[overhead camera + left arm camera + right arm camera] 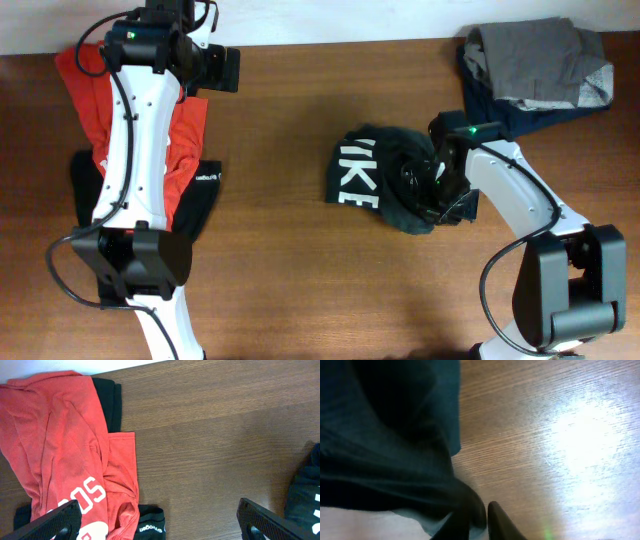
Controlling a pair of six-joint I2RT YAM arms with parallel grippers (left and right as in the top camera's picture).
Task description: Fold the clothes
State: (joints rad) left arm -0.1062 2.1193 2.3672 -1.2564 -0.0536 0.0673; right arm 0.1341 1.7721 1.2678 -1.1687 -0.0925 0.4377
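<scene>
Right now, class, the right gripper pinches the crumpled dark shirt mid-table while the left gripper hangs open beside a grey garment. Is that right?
Not quite. The left gripper hangs open beside a red garment, not a grey one; the left wrist view shows it. The right gripper does pinch the dark shirt.

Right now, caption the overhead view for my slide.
Right tool grips the bunched black T-shirt mid-table; left tool open beside the red shirt.

Table (300, 270): brown wood-grain top, matte. Pale strip (330, 20) along far edge, beyond left gripper (157, 516). Bright glare patch (585, 435) on wood in right wrist view only. Light elsewhere even, shadows soft.
</scene>
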